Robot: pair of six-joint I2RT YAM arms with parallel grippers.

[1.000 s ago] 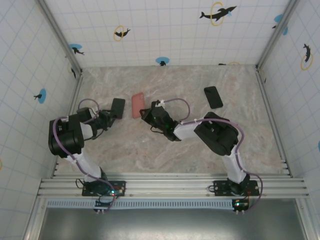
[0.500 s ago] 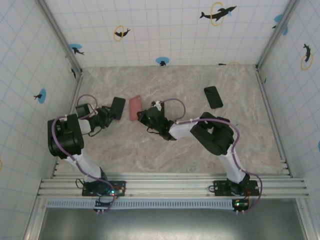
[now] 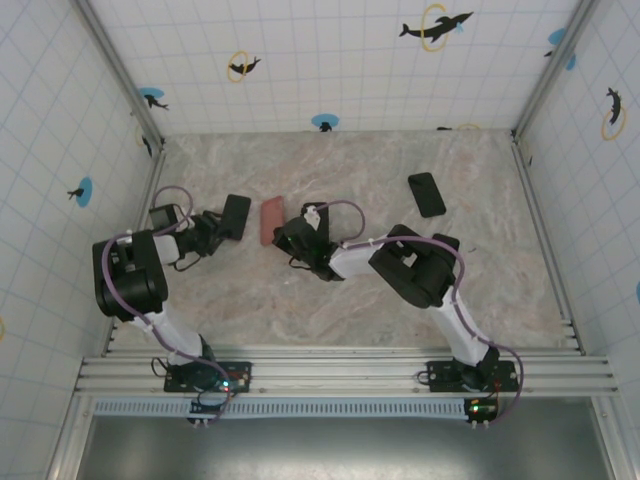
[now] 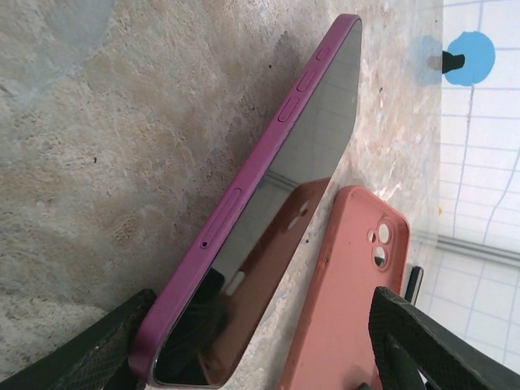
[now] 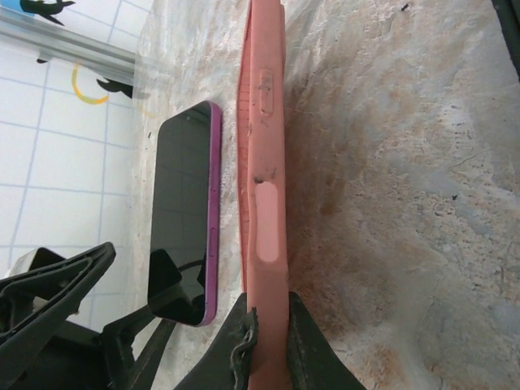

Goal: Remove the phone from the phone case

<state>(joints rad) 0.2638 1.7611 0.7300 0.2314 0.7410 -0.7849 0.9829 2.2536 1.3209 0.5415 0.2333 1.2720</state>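
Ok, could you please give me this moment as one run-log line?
left pincer: open at purple phone | right pincer: shut on pink case | phone lies beside case, already out

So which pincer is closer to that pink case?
Right. The right pincer is clamped on one end of the pink case. The left pincer sits open around the end of the purple phone, which lies beside the case.

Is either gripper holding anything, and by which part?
Right gripper pinches the pink case across its faces at the near end. Left gripper is open, with the purple phone between its fingers, unclamped.
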